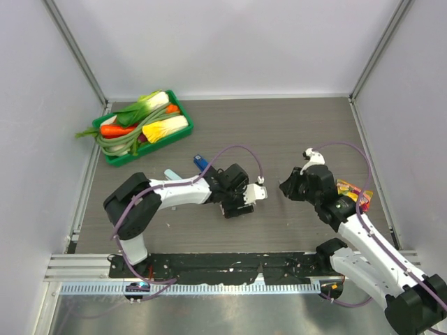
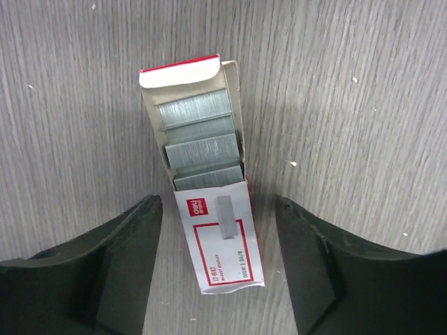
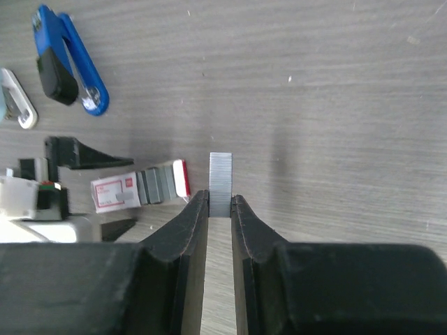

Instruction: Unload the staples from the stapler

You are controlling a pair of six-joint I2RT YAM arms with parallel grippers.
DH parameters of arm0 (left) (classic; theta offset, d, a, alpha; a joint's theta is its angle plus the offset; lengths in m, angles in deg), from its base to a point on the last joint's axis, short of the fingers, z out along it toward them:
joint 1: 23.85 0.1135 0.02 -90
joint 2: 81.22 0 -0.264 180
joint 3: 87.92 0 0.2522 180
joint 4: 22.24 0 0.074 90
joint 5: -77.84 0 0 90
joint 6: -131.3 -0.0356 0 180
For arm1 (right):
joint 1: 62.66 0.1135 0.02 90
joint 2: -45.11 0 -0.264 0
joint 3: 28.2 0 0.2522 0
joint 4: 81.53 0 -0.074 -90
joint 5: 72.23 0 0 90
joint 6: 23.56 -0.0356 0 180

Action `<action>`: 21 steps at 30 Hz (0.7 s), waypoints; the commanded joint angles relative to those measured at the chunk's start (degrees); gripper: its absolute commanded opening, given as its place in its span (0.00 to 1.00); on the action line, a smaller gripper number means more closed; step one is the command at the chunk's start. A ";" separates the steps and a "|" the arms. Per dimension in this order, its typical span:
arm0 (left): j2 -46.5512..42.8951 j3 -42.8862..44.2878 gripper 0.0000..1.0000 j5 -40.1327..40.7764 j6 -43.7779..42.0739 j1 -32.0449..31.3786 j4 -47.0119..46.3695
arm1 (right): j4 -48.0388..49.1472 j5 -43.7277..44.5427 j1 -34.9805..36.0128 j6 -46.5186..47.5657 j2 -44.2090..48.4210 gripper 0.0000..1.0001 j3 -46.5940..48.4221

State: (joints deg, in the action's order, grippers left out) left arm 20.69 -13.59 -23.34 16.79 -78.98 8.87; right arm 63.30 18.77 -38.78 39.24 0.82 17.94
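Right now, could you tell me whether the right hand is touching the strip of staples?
Touching. The right wrist view shows the strip of staples pinched between the fingers of the right hand, no gap either side.

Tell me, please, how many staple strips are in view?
5: four stepped in the open staple box under the left claw, one strip pinched in the right claw; the box sleeve may hide more.

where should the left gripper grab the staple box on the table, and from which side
Grip the staple box across its long sides at the closed printed end, coming straight down. It lies flat, and the left gripper is open astride that end. The open end only offers loose strips behind thin card walls.
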 commanded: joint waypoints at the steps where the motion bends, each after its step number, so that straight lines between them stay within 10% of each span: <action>1: -2.23 1.72 0.73 -1.21 1.38 -0.15 4.89 | 5.23 -3.01 0.38 -1.80 -0.18 0.01 -3.63; 13: -5.31 20.54 0.91 -24.23 14.05 13.20 21.67 | 10.95 -0.39 9.24 0.74 -8.43 0.01 -1.19; 21: -9.88 18.70 0.90 -19.06 12.47 16.02 26.86 | 14.11 6.30 18.04 4.35 -17.93 0.01 2.60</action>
State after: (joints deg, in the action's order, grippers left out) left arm 13.24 6.04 -42.29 28.73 -62.00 30.16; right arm 72.74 20.40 -22.37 40.94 -15.79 17.48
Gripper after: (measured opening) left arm 0.908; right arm 0.223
